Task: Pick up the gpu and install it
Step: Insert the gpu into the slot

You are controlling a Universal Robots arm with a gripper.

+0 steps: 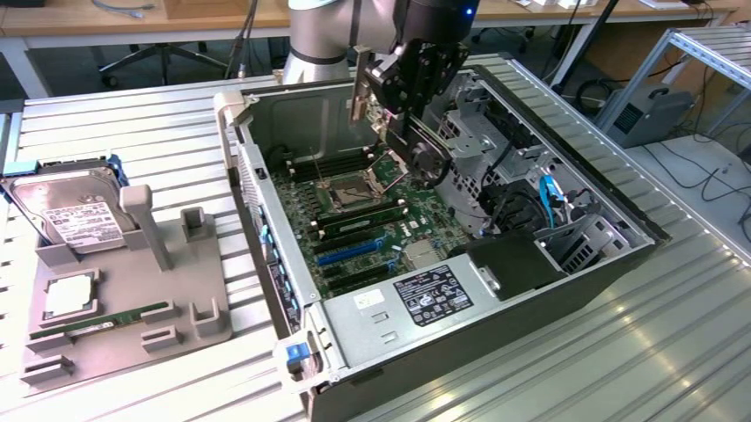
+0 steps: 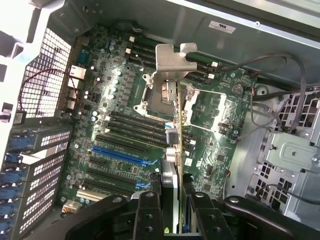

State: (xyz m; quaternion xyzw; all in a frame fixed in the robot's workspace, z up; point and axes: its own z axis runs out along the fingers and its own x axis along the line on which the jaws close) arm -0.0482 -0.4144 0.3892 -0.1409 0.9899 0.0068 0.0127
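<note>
Now, the claw: we see its jaws drawn in narrow and clamped on the gpu, one finger on each flat face.
Where the gpu is: between the jaws, held edge-on, lifted clear of the motherboard beneath the claw and not seated in anything that we can make out.
Long axis: we read it running straight out ahead of the fingers, with the pale bracket at the end far from the claw.
Below the claw: the blue slot and the dark slots beside it lie just off to one side of the card's edge. The CPU socket sits under the bracket end.
Key relation: we judge the card's long axis to cross the slots' run rather than lie along it, so card and slot are not lined up.
Setting: in the exterior view the claw hangs above the open case, and the hard drive rests well apart from it, outside.
</note>
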